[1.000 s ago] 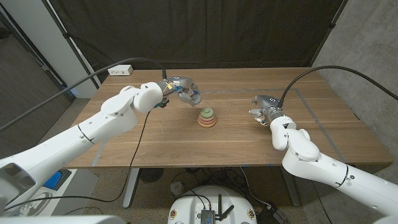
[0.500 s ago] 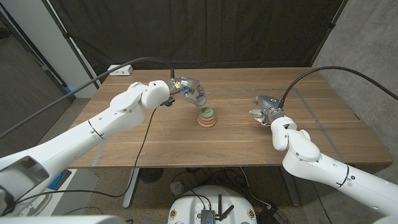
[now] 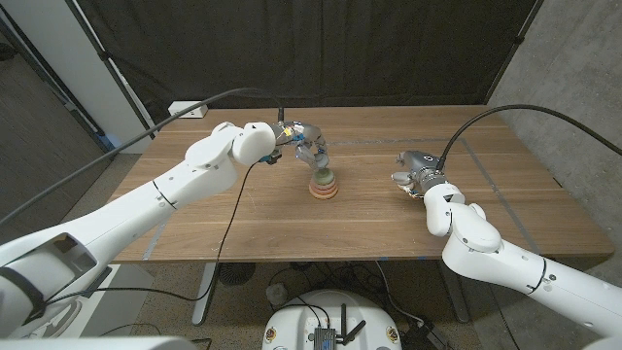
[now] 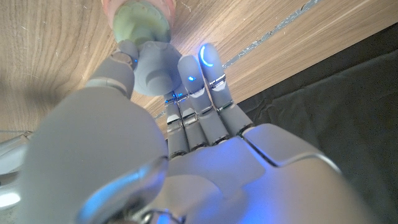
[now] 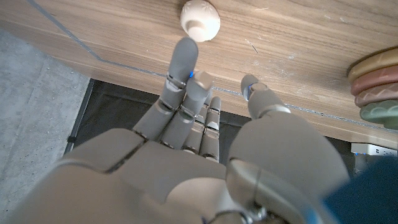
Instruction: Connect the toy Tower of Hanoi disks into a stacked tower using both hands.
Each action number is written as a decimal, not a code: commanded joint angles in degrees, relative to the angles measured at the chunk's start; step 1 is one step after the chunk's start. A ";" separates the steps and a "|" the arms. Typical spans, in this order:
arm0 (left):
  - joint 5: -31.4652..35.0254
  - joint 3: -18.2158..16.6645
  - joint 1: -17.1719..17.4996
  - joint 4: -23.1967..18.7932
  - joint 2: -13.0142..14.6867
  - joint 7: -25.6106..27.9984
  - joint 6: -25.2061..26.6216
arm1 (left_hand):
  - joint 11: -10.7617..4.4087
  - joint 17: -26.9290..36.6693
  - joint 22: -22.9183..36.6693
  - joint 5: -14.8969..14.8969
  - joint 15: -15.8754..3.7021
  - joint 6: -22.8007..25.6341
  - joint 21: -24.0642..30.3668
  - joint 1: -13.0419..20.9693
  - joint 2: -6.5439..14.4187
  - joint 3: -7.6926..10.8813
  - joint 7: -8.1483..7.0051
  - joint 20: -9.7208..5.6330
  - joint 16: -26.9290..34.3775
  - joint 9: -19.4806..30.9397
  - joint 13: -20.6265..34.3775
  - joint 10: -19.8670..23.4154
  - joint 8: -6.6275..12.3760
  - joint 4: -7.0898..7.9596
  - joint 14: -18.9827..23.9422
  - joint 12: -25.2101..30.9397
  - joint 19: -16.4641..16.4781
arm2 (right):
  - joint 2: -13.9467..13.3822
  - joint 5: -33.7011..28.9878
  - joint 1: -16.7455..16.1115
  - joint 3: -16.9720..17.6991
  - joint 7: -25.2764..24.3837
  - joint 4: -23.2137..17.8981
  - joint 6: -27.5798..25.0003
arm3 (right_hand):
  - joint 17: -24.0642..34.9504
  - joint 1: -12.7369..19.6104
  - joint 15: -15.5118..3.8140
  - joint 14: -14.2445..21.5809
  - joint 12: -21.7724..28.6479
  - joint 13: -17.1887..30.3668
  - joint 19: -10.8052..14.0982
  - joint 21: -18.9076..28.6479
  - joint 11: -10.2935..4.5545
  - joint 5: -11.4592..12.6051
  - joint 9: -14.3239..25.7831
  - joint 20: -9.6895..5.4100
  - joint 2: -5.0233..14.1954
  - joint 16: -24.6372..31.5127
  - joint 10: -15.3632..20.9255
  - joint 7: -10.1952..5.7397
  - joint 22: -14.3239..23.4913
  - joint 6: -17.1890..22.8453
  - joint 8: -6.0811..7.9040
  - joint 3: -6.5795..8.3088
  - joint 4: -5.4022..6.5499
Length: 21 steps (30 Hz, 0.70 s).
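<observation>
The disk stack (image 3: 324, 184) sits mid-table (image 3: 243, 224), looking light, rigid and smooth, best pinched at a disk's rim. Left hand (image 3: 309, 148) hangs above it, fingers (image 4: 208, 68) pointing down, holding a grey-blue piece over the green top disk (image 4: 140, 22). Right hand (image 3: 412, 175) waits well apart, fingers (image 5: 180, 68) spread and empty, beside a cream cap (image 5: 200, 19).

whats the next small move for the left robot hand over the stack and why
Probably ease the left robot hand straight down and settle the grey-blue piece on the stack. In the left wrist view its fingers are at the grey-blue piece, directly above the tower. The right robot hand waits apart, near a small cream piece on the wooden table.
</observation>
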 commanded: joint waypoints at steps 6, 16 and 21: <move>0.95 1.83 -1.58 2.55 -1.82 -2.15 -0.95 | -4.75 0.08 0.17 0.31 -5.07 0.52 0.36 0.74 1.46 -0.08 -0.08 -8.13 0.26 0.32 0.64 5.01 0.34 0.24 0.14 0.38 0.11 | -0.38 1.17 1.01 -0.63 -0.06 0.59 0.21 | 0.20 -0.47 -0.96 0.31 -0.24 0.20 0.01 0.02 0.12 0.53 0.26 -3.06 -0.10 0.33 0.23 0.23 0.00 0.08 0.04 0.30 -0.07; 1.31 2.76 -2.22 4.24 -2.79 -2.04 -1.68 | -4.74 0.10 0.18 0.43 -5.08 0.59 0.33 1.24 1.52 0.04 -0.13 -8.20 0.23 0.37 0.77 5.11 0.24 0.02 0.14 0.30 0.02 | -0.35 1.78 1.20 -0.75 -0.45 0.86 0.26 | 0.20 -0.53 -0.96 0.31 -0.31 0.18 -0.01 -0.01 0.08 0.55 0.27 -3.06 -0.10 0.36 0.13 0.21 -0.02 0.09 0.03 0.31 -0.07; 1.26 3.13 -2.34 4.99 -3.07 -2.04 -2.05 | -4.79 0.10 0.19 0.46 -5.08 0.64 0.34 1.35 1.52 0.05 -0.15 -8.19 0.23 0.39 0.78 5.12 0.22 -0.01 0.15 0.26 0.02 | -0.29 1.95 1.23 -0.78 -0.74 0.86 -0.06 | 0.18 -0.55 -0.96 0.29 -0.31 0.20 0.00 0.01 0.05 0.56 0.28 -3.06 -0.08 0.35 0.10 0.24 0.00 0.10 0.03 0.32 -0.06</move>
